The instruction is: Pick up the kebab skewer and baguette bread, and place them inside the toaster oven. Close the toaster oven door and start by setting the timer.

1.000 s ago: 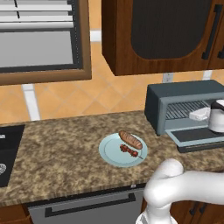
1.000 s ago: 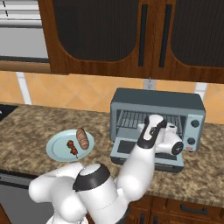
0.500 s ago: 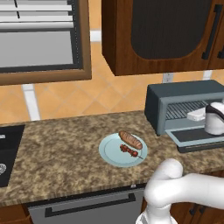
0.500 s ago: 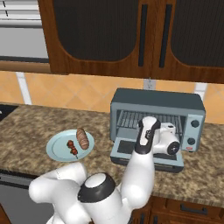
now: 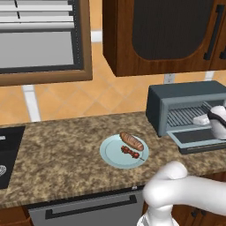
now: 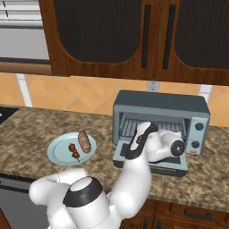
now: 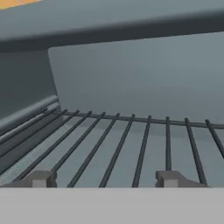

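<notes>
Matt slate-grey toaster oven [image 6: 161, 109] with thin metal rack [image 7: 131, 140]; speckled stone-look counter [image 5: 66, 154]

text: none legible | labels: small red one on toaster oven front | numbers: none

Even, shadowless rendered light falls on the speckled brown granite tabletop [image 5: 66, 154], bright around the boxy slate blue-grey toaster oven [image 6: 161, 107]. Inside that oven the grey walls look dim and softly blurred, while its dark wire rack [image 7: 131, 144] stays fairly sharp. No glare or edge distortion.
</notes>
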### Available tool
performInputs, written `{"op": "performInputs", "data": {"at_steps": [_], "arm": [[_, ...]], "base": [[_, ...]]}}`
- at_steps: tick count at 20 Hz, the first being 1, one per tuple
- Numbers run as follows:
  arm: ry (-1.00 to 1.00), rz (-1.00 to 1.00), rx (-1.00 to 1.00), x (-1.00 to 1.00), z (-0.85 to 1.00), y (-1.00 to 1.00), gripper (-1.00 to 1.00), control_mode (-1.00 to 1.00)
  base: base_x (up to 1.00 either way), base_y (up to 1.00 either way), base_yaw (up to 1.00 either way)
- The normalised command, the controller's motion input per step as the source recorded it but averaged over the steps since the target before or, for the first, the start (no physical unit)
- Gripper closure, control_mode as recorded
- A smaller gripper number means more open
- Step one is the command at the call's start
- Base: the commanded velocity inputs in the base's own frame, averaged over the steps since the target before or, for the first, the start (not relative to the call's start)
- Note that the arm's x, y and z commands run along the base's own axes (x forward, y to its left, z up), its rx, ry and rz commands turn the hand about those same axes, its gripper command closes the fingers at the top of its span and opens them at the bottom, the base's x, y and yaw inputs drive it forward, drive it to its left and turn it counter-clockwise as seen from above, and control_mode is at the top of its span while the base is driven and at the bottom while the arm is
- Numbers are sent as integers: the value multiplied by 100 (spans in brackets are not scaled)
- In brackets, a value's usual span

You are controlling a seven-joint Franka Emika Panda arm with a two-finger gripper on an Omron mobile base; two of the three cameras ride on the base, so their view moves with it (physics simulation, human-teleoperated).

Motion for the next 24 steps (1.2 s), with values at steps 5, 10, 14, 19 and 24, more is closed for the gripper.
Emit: {"op": "performInputs", "data": {"at_steps": [5, 10, 14, 19, 24], "arm": [[34, -1, -4, -99, -77, -4, -100, -100], [40, 0, -13, -100, -51, -10, -100, -100], [19, 3, -4, -98, 73, -8, -100, -100], [10, 3, -5, -61, 81, 73, -100, -100], [13, 3, -15, 0, 5, 100, -100, -100]], "base": [[0, 0, 0], [0, 0, 0], [0, 0, 0], [0, 0, 0], [0, 0, 0]]}}
